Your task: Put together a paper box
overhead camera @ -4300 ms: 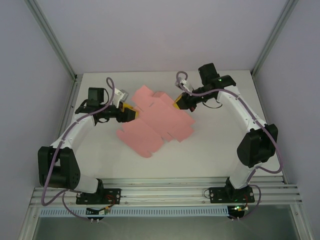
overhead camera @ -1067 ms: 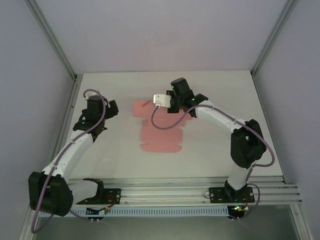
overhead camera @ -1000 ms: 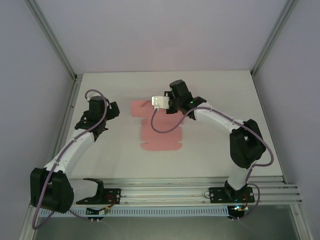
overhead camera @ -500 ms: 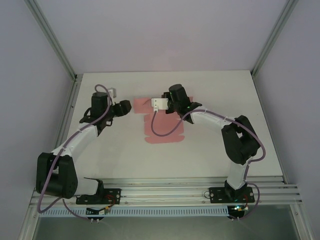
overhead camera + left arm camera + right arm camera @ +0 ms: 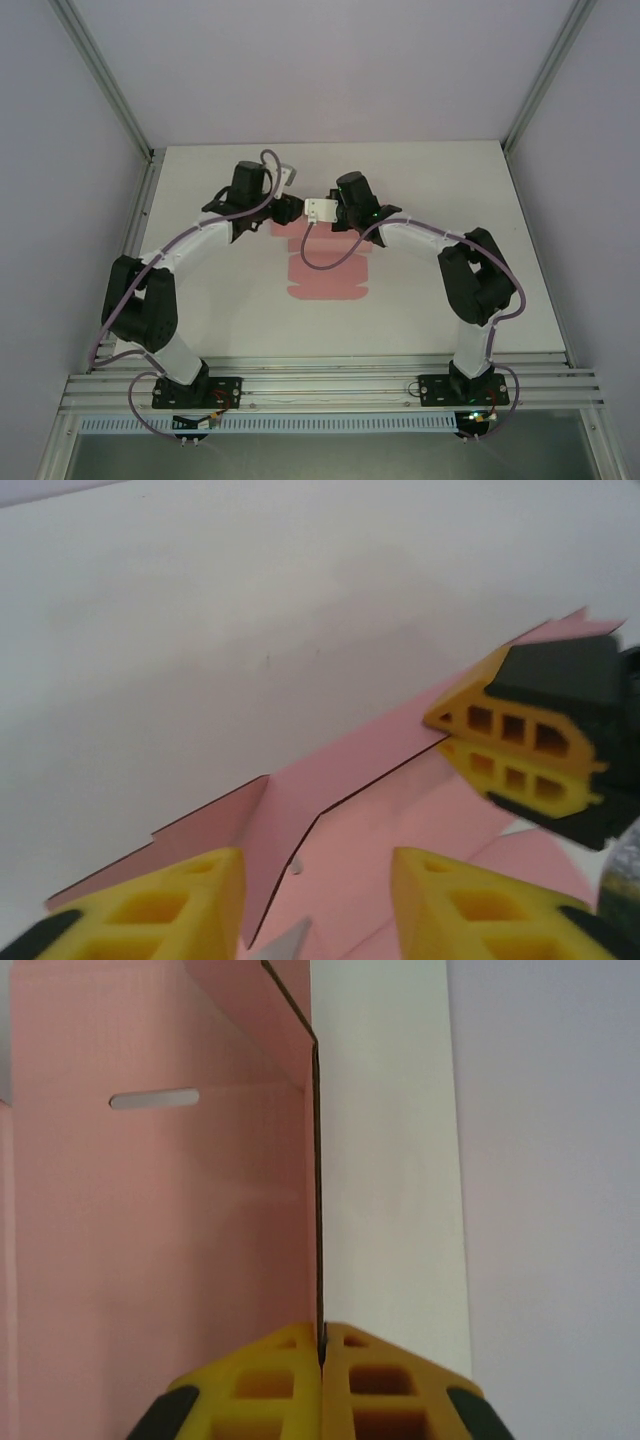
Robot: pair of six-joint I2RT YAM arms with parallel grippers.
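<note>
Plainly, the paper box (image 5: 328, 268) lies flat-based at the middle of the desk (image 5: 440, 190), its long axis running from the near side toward the far side; both arms meet over its far end, the left one reaching in from the left and the right one from the right.

From the right wrist, the right tool (image 5: 320, 1345) is clenched on a thin upright wall of the card, seen edge-on as a dark line that enters between its fingers; the pink floor of the sheet spreads to the left of that line and bare desk to the right.

From the left wrist, the left tool (image 5: 315, 880) has its fingers apart and grasps nothing; the raised pink flap runs lengthways away from it, up and to the right, to where the right tool pinches it; the flap's nearer cut edge sits low in the gap between the left fingers, not visibly touching either.

So the coming move likely turns on this: the flap lies straight ahead of the left tool, roughly in line with its opening; the left arm is nearer the free end, while the right arm pins the far one.
</note>
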